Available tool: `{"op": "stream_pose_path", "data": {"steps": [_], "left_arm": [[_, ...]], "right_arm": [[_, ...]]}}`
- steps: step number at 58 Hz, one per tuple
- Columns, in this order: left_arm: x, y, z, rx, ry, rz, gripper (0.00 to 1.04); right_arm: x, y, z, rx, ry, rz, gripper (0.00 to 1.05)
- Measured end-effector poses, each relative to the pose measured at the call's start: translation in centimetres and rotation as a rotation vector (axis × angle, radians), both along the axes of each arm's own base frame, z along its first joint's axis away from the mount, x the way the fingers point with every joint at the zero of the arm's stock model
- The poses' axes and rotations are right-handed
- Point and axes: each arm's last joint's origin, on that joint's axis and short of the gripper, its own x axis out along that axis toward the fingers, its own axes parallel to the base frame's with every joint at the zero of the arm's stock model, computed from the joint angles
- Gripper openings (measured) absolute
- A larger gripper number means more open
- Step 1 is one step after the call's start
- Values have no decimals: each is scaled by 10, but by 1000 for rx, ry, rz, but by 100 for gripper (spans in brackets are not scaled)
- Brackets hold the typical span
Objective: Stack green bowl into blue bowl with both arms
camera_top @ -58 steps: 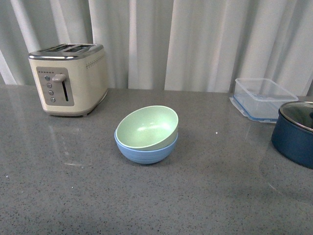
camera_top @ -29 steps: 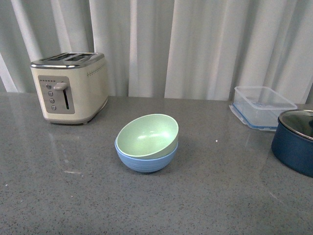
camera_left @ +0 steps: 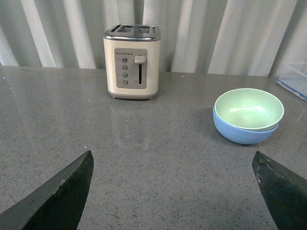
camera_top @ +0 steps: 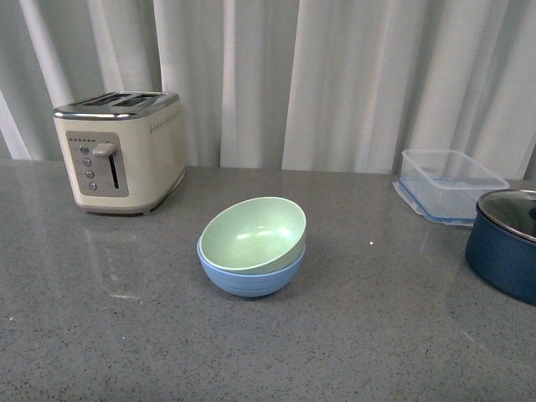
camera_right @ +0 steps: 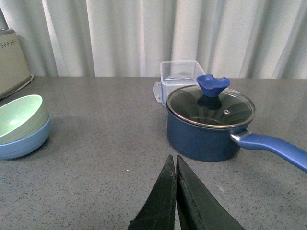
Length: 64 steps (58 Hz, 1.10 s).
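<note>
The pale mint-green round matte bowl (camera_top: pixel 253 234) sits nested, slightly tilted, inside the light sky-blue round matte bowl (camera_top: pixel 249 273) on the grey speckled countertop (camera_top: pixel 352 335), while the left gripper (camera_left: pixel 172 191) hangs spread wide and empty and the right gripper (camera_right: pixel 175 201) is pressed closed, holding nothing.

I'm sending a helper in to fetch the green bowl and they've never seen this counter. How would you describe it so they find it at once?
On the grey counter, start from the cream toaster at the back left and look toward the front middle. There the green bowl sits nested, slightly tilted, inside the blue bowl. It is the pale mint, open one on top, unlike the dark blue lidded pot and clear container at the right.
</note>
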Motion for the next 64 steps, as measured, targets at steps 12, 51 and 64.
{"op": "stream_pose_path", "data": {"steps": [12,51,64], "left_arm": [[0,0,0,0,0,0,98],[0,0,0,0,0,0,98],[0,0,0,0,-1,-1,98]], "right_arm": [[-7,0,2,0,-6,0,1],[-27,0,-2,0,16,0,1],[-32,0,-1,0,-4,3,1]]}}
